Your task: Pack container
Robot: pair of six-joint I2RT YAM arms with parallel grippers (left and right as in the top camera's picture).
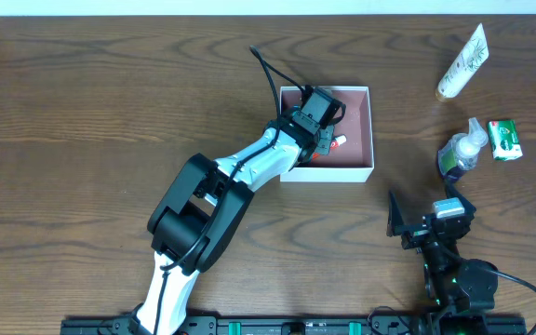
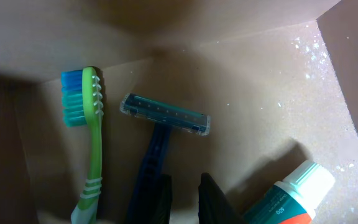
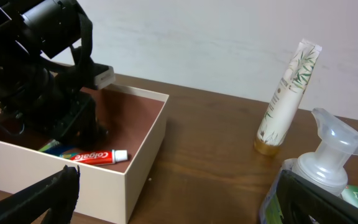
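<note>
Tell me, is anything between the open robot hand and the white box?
Nothing visible. Only bare table lies between the right gripper and the container. The pump bottle stands off to the side; the left gripper is inside the container.
</note>
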